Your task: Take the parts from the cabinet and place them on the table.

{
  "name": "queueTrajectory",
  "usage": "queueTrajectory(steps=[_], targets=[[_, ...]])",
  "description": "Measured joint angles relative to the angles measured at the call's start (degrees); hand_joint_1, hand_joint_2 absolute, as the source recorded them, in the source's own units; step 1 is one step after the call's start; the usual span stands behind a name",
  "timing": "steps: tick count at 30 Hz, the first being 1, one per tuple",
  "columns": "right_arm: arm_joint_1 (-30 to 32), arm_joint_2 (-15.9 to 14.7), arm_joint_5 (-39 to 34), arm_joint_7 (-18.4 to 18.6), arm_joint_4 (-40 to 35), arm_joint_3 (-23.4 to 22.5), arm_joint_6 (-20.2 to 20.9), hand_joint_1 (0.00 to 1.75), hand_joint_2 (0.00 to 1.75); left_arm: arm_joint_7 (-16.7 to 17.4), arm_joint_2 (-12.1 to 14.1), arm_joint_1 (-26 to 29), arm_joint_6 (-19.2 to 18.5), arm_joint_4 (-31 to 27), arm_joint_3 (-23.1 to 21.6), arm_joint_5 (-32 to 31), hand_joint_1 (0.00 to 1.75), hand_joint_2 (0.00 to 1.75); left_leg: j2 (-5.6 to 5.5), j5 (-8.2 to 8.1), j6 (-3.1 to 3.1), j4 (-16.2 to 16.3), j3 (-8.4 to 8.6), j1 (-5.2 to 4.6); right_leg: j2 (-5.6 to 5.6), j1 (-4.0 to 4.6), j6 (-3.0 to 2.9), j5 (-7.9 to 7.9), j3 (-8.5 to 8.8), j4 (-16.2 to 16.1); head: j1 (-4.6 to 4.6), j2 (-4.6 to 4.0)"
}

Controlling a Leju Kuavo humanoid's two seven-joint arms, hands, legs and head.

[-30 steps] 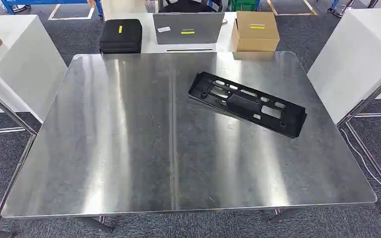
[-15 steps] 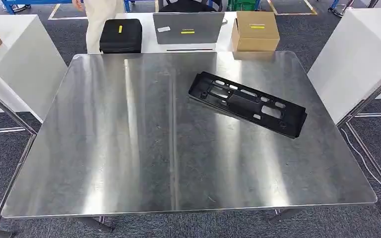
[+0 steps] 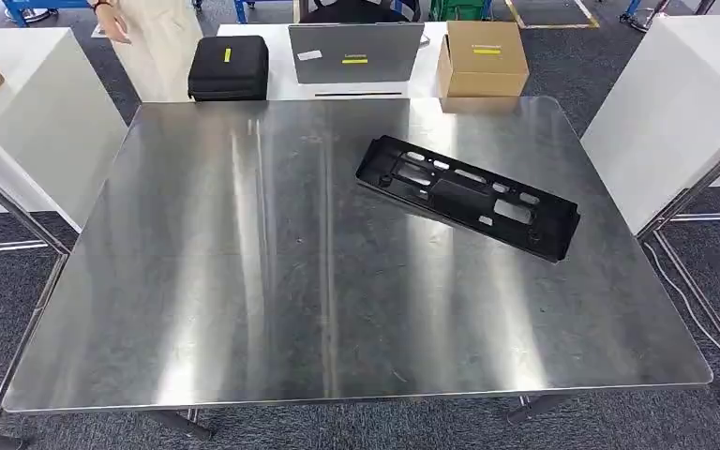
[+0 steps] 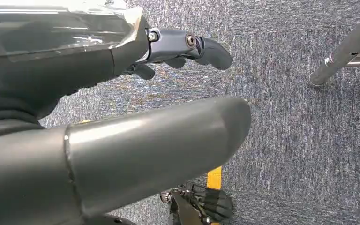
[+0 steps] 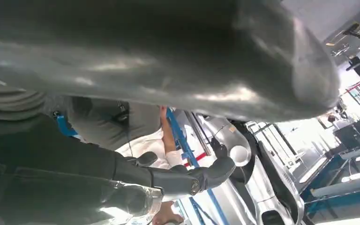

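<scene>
Left robot hand (image 4: 122, 117) hangs beside the body over grey carpet, thumb and fingers apart, nothing between them. Right robot hand (image 5: 168, 154) likewise holds nothing; its fingers stand clear of the thumb, with a person's arm and blue racking beyond it.

Black plastic part (image 3: 467, 195) lies flat on the steel bench (image 3: 244, 309), in the far right quarter, well in from every edge. Long axis runs diagonally: one end points toward the far edge near the middle, the other toward the right edge. Judgement: this part is already delivered, so the step in hand is going back to the cabinet for another; no cabinet visible from the head view.

Relation that matters: the left hand hangs down and the right is raised, the part forward and to the right, so the right hand is the nearer of the two.

Beyond the far edge: black case (image 3: 229, 67), grey laptop (image 3: 356, 52), cardboard box (image 3: 482, 58). A person (image 3: 155, 42) stands off the far left corner.
</scene>
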Motion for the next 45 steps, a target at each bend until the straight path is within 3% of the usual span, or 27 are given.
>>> queueTrajectory(steps=[45], targets=[[0.00,0.00,0.00,0.00,0.15,-0.57,0.00,0.00,0.00,0.02,0.00,0.00,0.00,0.00,0.00,0.00,0.00,0.00,0.00,0.00,0.00,0.00,0.00,0.00,0.00,0.00,0.00,0.00,0.00,0.00,0.00,0.00]])
